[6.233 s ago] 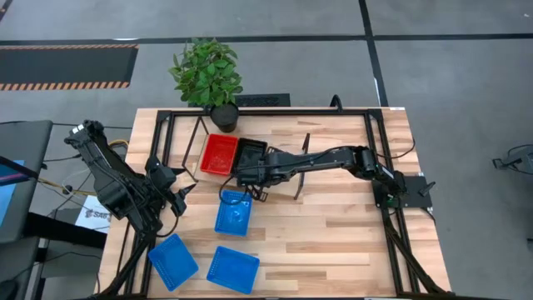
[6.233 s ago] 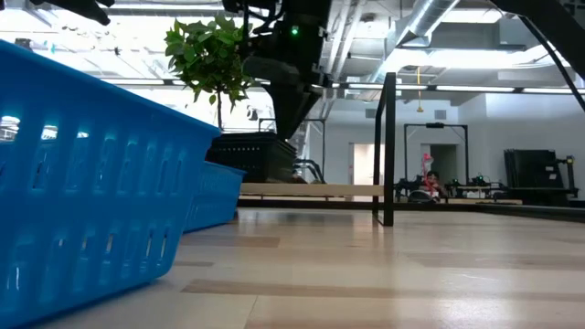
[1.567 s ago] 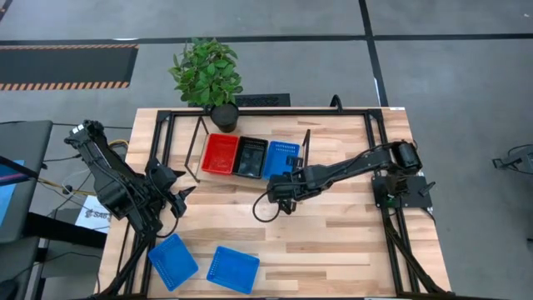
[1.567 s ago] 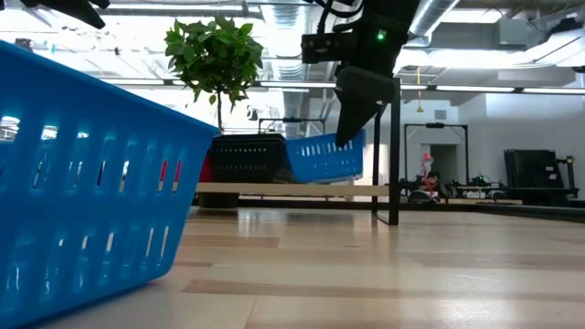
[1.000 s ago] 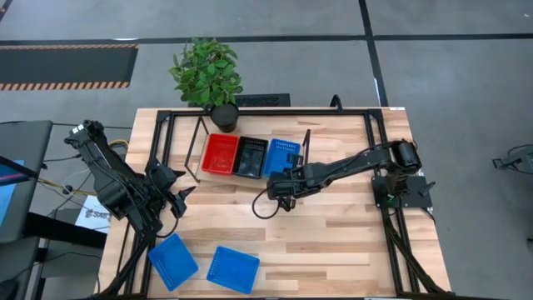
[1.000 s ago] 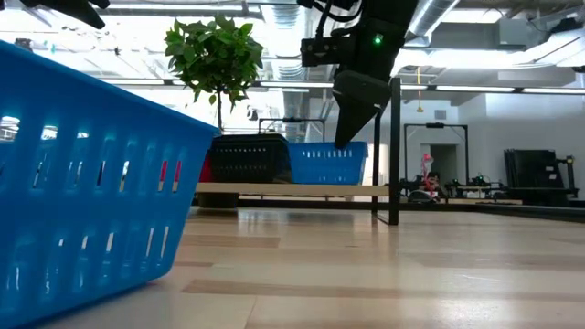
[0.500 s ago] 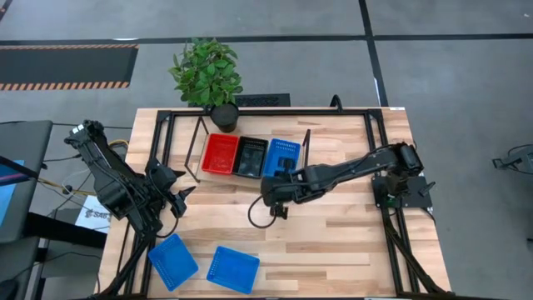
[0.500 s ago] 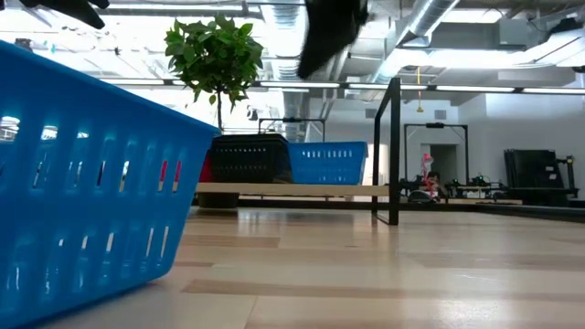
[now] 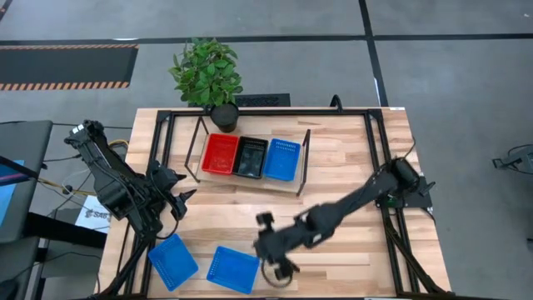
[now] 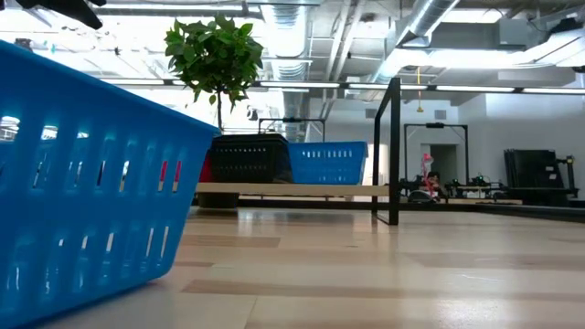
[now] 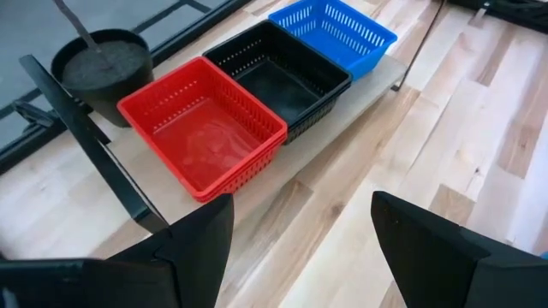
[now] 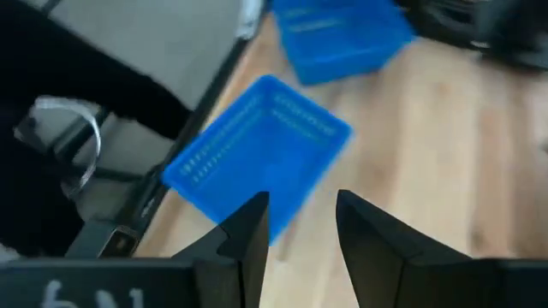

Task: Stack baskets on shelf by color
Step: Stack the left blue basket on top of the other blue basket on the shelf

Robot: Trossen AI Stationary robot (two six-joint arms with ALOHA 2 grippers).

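On the shelf (image 9: 250, 177) a red basket (image 9: 219, 155), a black basket (image 9: 250, 157) and a blue basket (image 9: 281, 159) stand side by side on their bottoms. The left wrist view shows the same row: red basket (image 11: 201, 141), black basket (image 11: 278, 81), blue basket (image 11: 334, 30). Two more blue baskets (image 9: 173, 260) (image 9: 232, 268) lie on the table near its near-left corner. My right gripper (image 9: 265, 250) hovers open just right of the second one; in its wrist view that blue basket (image 12: 257, 150) lies ahead of my right gripper (image 12: 300, 231). My left gripper (image 9: 176, 193) waits open at the table's left edge.
A potted plant (image 9: 208, 75) stands beyond the shelf's far-left end. The shelf's black end frames (image 9: 305, 162) rise at both ends. In the low view a blue basket (image 10: 82, 183) fills the left foreground. Bare planks (image 9: 350, 242) spread over the table's right half.
My right gripper has drawn away from the blue basket on the shelf and swung toward the table's near edge, ending beside the loose blue baskets; it has left the low view. The blue basket stays level on the shelf's right end.
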